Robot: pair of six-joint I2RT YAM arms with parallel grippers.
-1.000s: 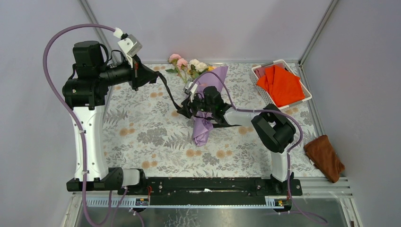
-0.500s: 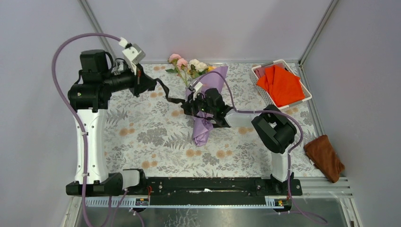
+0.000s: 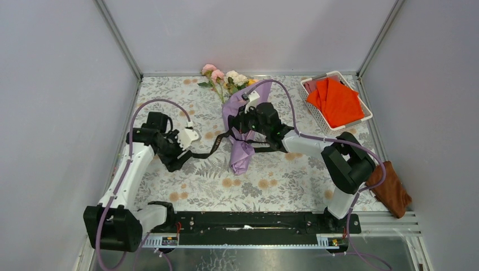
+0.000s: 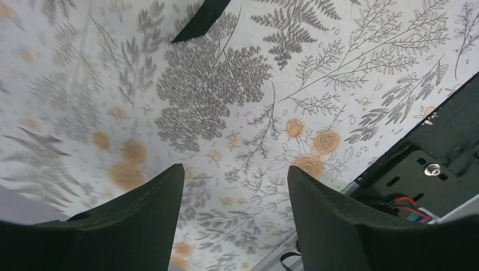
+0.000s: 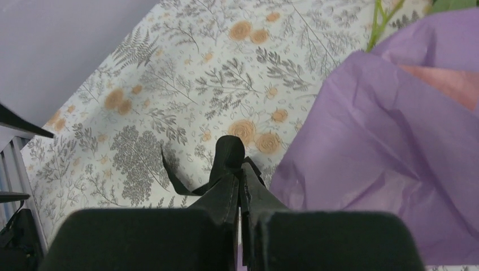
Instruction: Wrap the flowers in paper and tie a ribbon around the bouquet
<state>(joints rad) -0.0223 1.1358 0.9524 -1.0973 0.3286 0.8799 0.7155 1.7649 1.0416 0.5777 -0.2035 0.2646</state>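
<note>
Pinches the narrow black ribbon [image 5: 230, 151] between the right gripper's [image 5: 240, 180] closed fingers, beside the lilac paper-wrapped bouquet [image 3: 242, 155] lying mid-table; keeps nothing in the left gripper [image 4: 234, 180], fingers spread apart, low over the floral-print table cover [image 4: 226, 84].

The large lilac-purple sheet of paper [image 5: 384, 130] is thin, matt and softly creased. The narrow black ribbon [image 5: 229, 153] looks like flat woven cloth, dull. The table [image 4: 226, 84] wears a smooth printed floral cover. My left gripper [image 4: 234, 172] has matt black fingers [image 4: 333, 226], probably plastic.
</note>
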